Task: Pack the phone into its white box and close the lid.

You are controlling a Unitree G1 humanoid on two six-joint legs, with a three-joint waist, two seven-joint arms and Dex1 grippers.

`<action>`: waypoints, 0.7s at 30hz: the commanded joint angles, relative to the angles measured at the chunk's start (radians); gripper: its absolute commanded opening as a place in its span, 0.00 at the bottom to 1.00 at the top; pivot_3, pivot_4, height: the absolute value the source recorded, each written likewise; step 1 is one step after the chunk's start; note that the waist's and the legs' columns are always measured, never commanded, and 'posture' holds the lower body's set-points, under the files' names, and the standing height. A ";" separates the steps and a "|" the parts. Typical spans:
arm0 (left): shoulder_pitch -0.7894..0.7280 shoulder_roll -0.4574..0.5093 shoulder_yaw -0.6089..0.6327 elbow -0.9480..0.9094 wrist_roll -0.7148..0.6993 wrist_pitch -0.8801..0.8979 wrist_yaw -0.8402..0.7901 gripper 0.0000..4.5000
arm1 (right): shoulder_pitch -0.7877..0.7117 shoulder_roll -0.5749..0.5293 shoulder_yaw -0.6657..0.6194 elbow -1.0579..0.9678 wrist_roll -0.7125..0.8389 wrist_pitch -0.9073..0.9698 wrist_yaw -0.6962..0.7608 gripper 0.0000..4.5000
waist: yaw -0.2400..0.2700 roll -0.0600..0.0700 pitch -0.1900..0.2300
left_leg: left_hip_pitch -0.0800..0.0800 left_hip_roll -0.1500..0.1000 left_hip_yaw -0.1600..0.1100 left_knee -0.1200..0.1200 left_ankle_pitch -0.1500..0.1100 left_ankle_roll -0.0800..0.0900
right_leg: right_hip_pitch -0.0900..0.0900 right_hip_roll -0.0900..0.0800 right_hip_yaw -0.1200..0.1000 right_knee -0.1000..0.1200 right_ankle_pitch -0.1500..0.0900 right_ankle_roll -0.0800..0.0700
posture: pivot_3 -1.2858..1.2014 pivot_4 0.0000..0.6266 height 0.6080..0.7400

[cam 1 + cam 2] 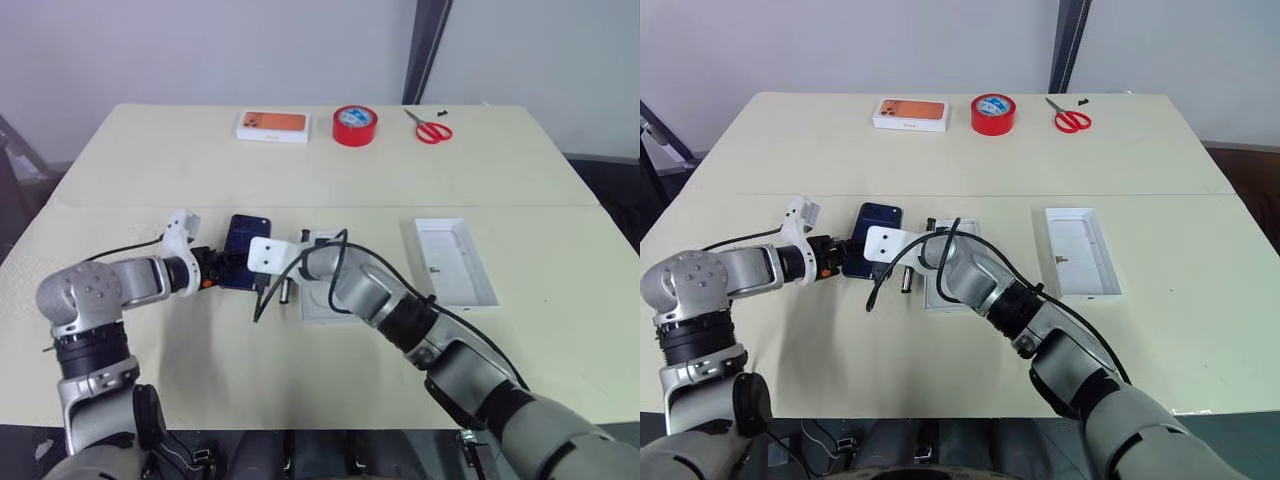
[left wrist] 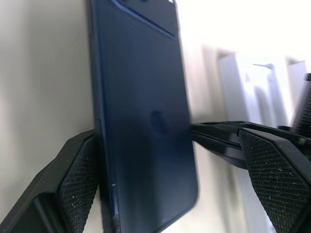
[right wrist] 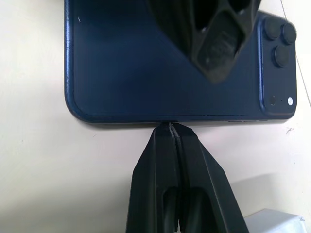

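The dark navy phone [image 1: 245,240] is tilted up from the table, back up, its camera cluster showing in the right wrist view. My left gripper [image 2: 172,145] is open and straddles one end of the phone [image 2: 146,121]; one pad [image 2: 85,179] touches its edge and the other stands apart. My right gripper [image 3: 171,127] is shut, its tips against the phone's [image 3: 146,73] long side. The white box [image 1: 316,308] sits just right of the phone, partly hidden under my right arm. Further right the lid [image 1: 455,262] lies with its white inside up.
Along the table's far edge stand a white box with an orange picture [image 1: 272,125], a red tape roll [image 1: 355,125] and red scissors [image 1: 432,130]. A black cable [image 1: 262,298] hangs from my right wrist beside the phone.
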 commanded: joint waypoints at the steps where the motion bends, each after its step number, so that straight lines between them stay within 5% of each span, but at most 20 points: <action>1: 0.021 -0.046 0.002 0.038 -0.053 0.065 0.018 1.00 | 0.010 0.000 -0.007 -0.054 -0.010 -0.012 0.015 0.01 | 0.001 0.000 0.000 | 0.000 0.000 0.000 0.000 0.000 0.000 | 0.000 0.000 0.000 0.000 0.000 0.000 | 0.52 0.24 0.88; 9: -0.027 -0.086 0.170 0.068 -0.045 0.065 0.096 1.00 | 0.033 -0.012 -0.014 -0.096 -0.023 0.005 0.029 0.01 | -0.001 0.000 0.000 | 0.000 0.000 0.000 0.000 0.000 0.000 | 0.000 0.000 0.000 0.000 0.000 0.000 | 0.52 0.24 0.88; 12: -0.039 -0.113 0.257 0.075 -0.051 0.065 0.130 0.83 | 0.046 -0.019 -0.013 -0.115 -0.028 0.012 0.032 0.00 | -0.003 -0.001 0.000 | 0.000 0.000 0.000 0.000 0.000 0.000 | 0.000 0.000 0.000 0.000 0.000 0.000 | 0.52 0.24 0.88; 16: -0.049 -0.139 0.323 0.073 -0.072 0.065 0.172 0.38 | 0.053 -0.023 -0.013 -0.138 -0.031 0.025 0.037 0.00 | -0.004 -0.002 0.001 | 0.000 0.000 0.000 0.000 0.000 0.000 | -0.001 0.000 0.000 0.000 0.000 0.000 | 0.52 0.24 0.88; 21: -0.071 -0.172 0.416 0.068 -0.101 0.065 0.222 0.38 | 0.065 -0.032 -0.016 -0.189 -0.030 0.053 0.046 0.00 | -0.004 -0.002 0.001 | -0.001 0.000 0.000 0.000 0.000 -0.001 | -0.001 0.000 0.000 0.000 0.000 0.000 | 0.52 0.24 0.88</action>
